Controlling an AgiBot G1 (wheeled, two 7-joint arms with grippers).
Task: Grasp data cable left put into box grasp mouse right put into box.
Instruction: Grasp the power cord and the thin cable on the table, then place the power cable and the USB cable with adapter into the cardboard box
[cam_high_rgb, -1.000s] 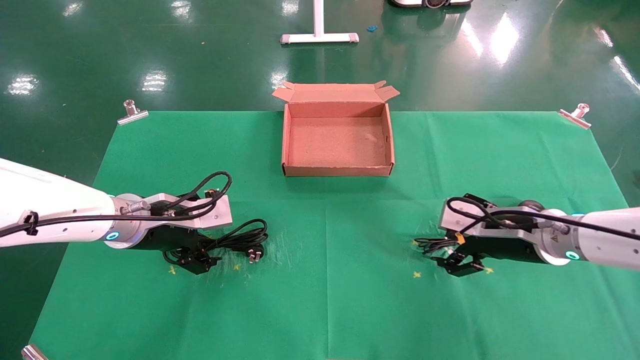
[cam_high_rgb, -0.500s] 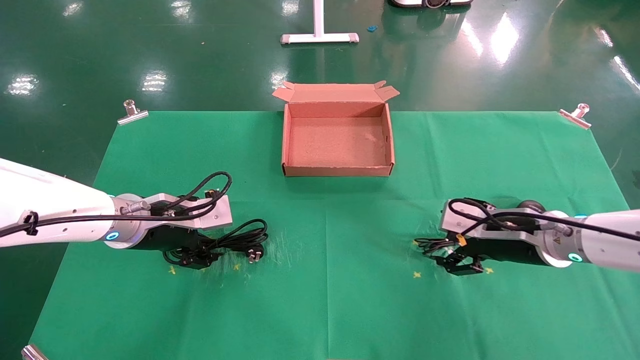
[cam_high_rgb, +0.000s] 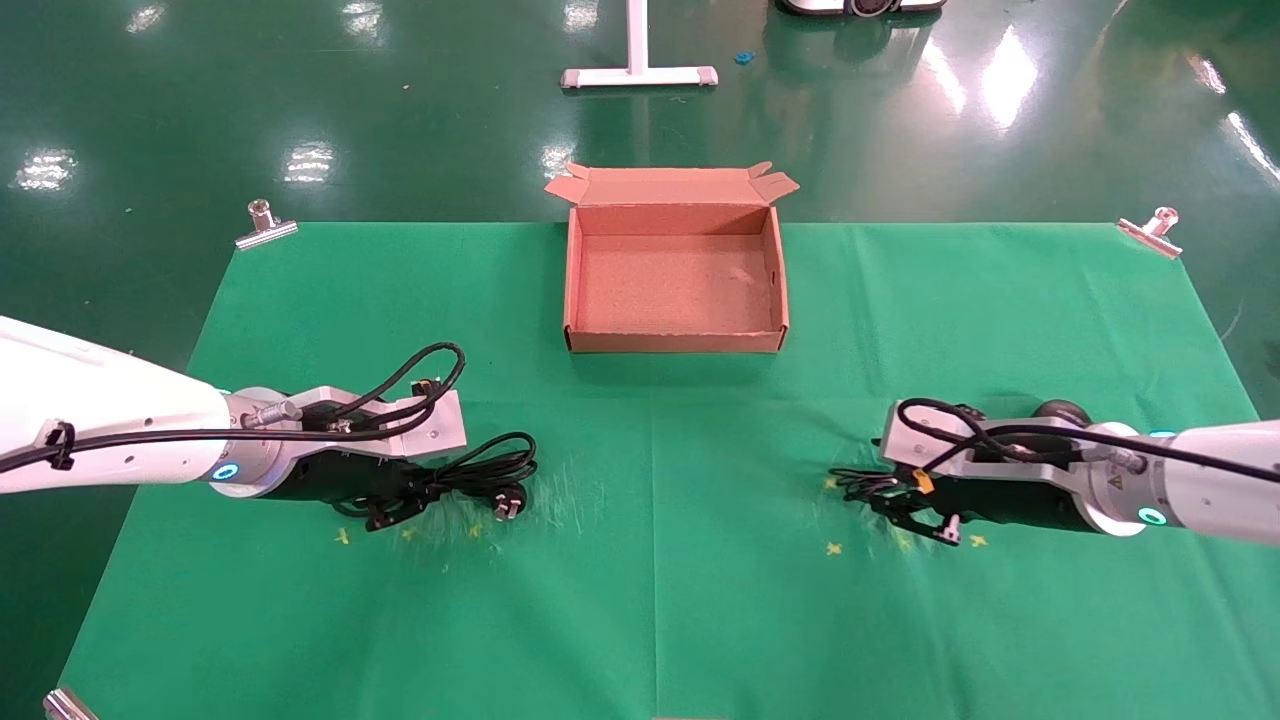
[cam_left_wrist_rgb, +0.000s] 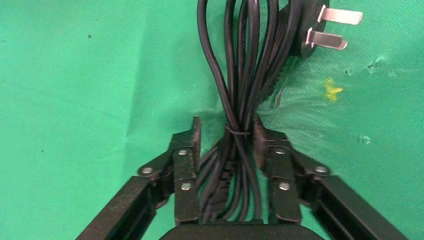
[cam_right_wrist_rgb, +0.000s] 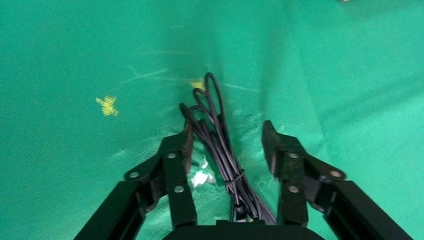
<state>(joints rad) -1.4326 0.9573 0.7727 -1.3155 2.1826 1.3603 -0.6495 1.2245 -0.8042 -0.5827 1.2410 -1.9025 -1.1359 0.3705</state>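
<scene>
The data cable (cam_high_rgb: 480, 470) lies coiled on the green cloth at the left, with its pronged plug (cam_left_wrist_rgb: 310, 25) at the far end. My left gripper (cam_high_rgb: 400, 505) is down on the cloth, closing on the tied bundle (cam_left_wrist_rgb: 240, 100), which lies between the fingers. My right gripper (cam_high_rgb: 915, 515) is open and low on the cloth, straddling the mouse's thin tied wire (cam_right_wrist_rgb: 220, 145). The mouse (cam_high_rgb: 1062, 409) shows only as a dark round shape behind the right wrist. The empty brown box (cam_high_rgb: 675, 342) stands at the back centre.
Metal clips (cam_high_rgb: 265, 225) (cam_high_rgb: 1150, 232) hold the cloth's far corners. Small yellow marks (cam_right_wrist_rgb: 106, 105) dot the cloth near both grippers. A white stand base (cam_high_rgb: 638, 75) is on the floor beyond the table.
Both grippers have stayed low on the cloth. The left jaws have closed in on the cable bundle. The right jaws now sit over the mouse wire.
</scene>
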